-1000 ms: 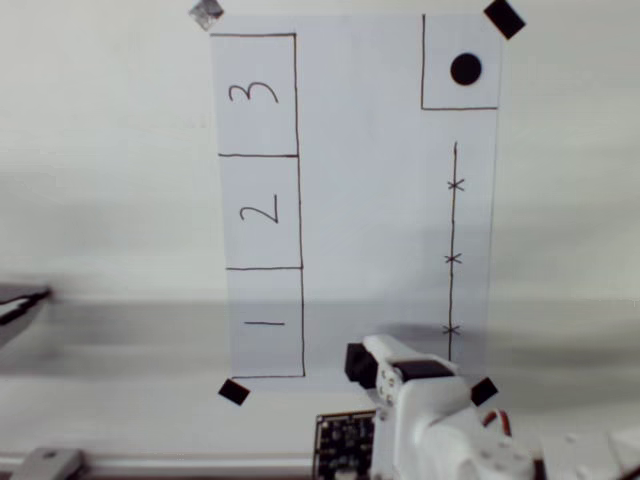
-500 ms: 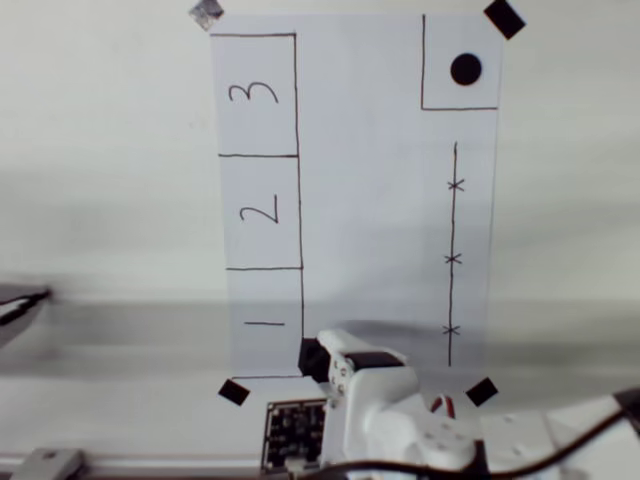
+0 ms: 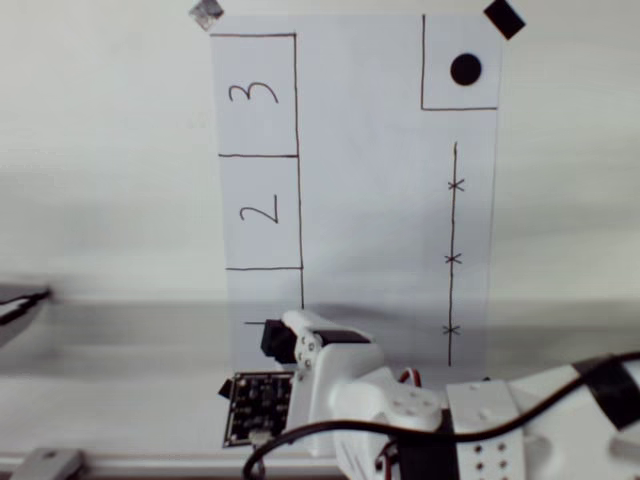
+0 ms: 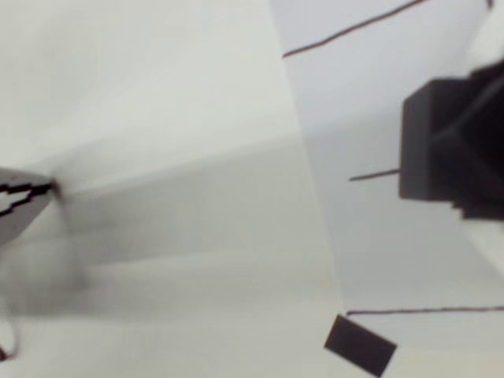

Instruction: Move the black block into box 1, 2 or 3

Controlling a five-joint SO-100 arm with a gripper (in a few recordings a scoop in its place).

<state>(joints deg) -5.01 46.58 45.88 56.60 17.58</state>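
Overhead view: white SO-100 arm [image 3: 400,415] comes in from the right edge, low down, gripper [image 3: 278,342] over the lower part of the paper sheet [image 3: 370,200], right on top of box 1 [image 3: 262,300], the lowest of the three pen-drawn rectangles in the left column. The black block [image 3: 272,340] sits at the gripper tip and reads as a dark cube against the white fingers, above the handwritten "1", of which a short stroke shows just left of it. Wrist view: block [image 4: 429,142] fills the right side, pinched against the dark finger [image 4: 480,157], so the fingers are closed on the cube (contact with the paper can't be judged, the shot is blurred). The "1" stroke [image 4: 374,176] pokes out from behind the block's left face, with the box's pen lines above and below it. Box 2 [image 3: 262,212] and box 3 [image 3: 256,95] lie further up the sheet, both well apart from the block. Top right of the sheet: a pen-drawn square with a printed black dot [image 3: 465,68]; below it a vertical pen line with three x marks [image 3: 453,255]. Black tape square [image 3: 503,17] holds the top right corner, a grey one [image 3: 207,13] the top left; another black one [image 4: 360,345] shows at the sheet's lower corner in the wrist view. A small circuit board [image 3: 258,405] rides on the arm near the bottom edge of the sheet.
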